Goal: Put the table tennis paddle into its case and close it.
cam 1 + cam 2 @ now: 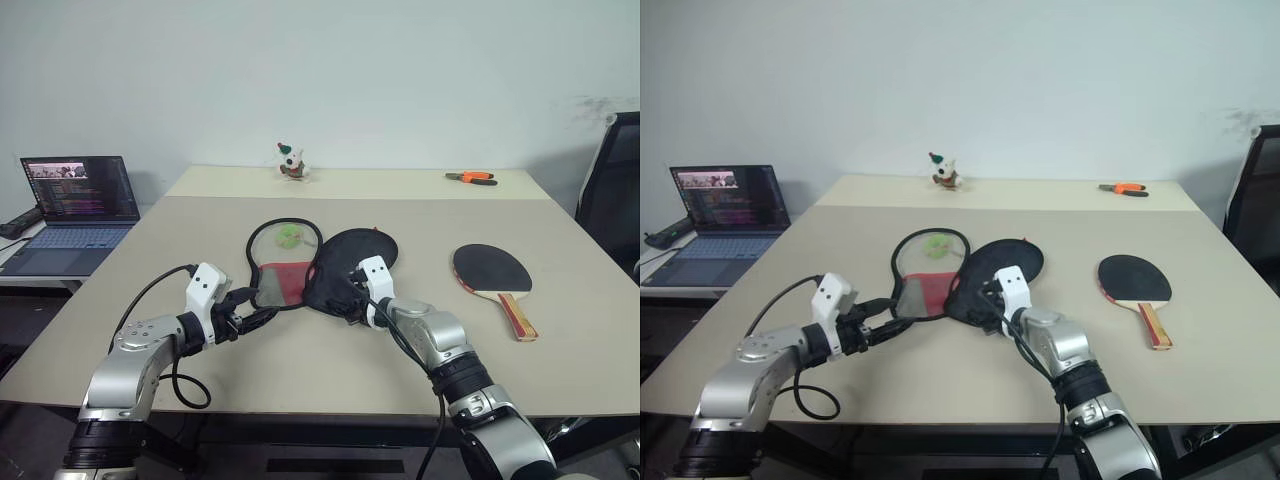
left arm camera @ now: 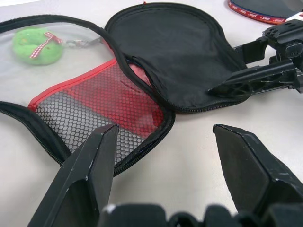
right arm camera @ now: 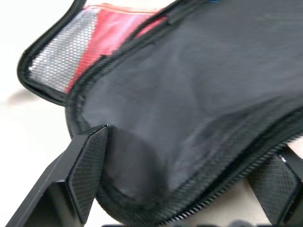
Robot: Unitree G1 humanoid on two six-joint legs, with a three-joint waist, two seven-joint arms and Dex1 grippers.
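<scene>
- Right tool (image 3: 184,189): its two fingers are spread on either side of the near edge of the case's black flap, the fabric lying between them; whether they pinch it I cannot tell
- Left tool (image 2: 163,163): its two fingers stand spread with nothing between them, hovering just beside the near edge of the case's mesh half
- One case (image 1: 300,265): it lies opened flat in two halves on the bench, a clear-and-mesh half with a red panel on the robot's left and a black fabric half on the right
- One small green ball-like charm (image 2: 39,43) lies within the clear part of the case's left half
- One table tennis paddle (image 1: 493,275) lies flat, well apart from the case on its right, black rubber up, handle toward the near edge
- One small toy figure (image 1: 291,162) stands far behind the case
- One pair of orange-handled pliers (image 1: 471,178) lies behind the case, to the right
- The bench (image 1: 330,350) is pale beige, with a white wall behind it
- One open laptop (image 1: 78,200) sits on a lower side table left of the case
- One dark chair (image 1: 615,190) stands far right of the case
</scene>
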